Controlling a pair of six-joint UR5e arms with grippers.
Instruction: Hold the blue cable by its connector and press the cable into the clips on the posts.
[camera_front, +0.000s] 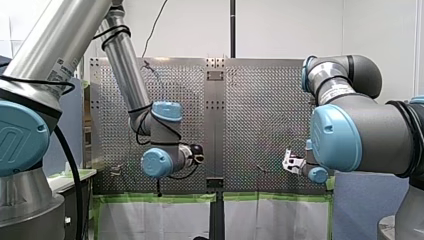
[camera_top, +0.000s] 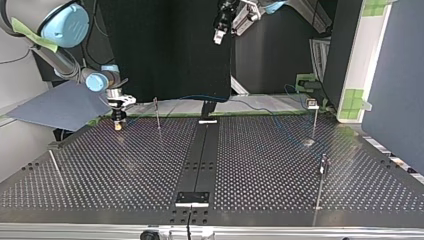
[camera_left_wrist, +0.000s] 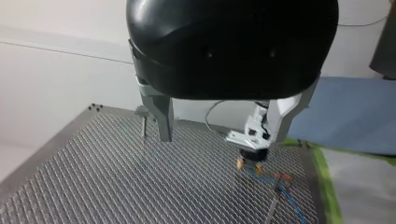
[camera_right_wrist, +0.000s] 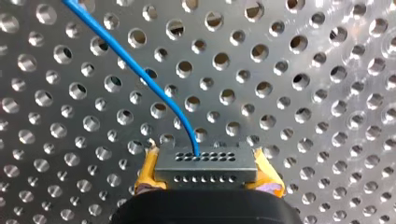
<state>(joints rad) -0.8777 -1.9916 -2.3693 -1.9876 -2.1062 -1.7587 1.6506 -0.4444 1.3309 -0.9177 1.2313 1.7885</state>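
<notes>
Right end effector (camera_right_wrist: 205, 173) is clamping the connector (camera_right_wrist: 205, 163) between its yellow pads (camera_right_wrist: 145, 176), poised low over the table (camera_right_wrist: 327, 93), near the far edge at the top view's left. Blue cable (camera_right_wrist: 135, 70) is exiting the connector's forward face and curving away across the perforations. Nearest post (camera_top: 157, 113) is standing just beside this end effector. Left end effector (camera_left_wrist: 224, 133) is hanging high above the table, metal fingers (camera_left_wrist: 161, 116) apart, gripping nothing.
</notes>
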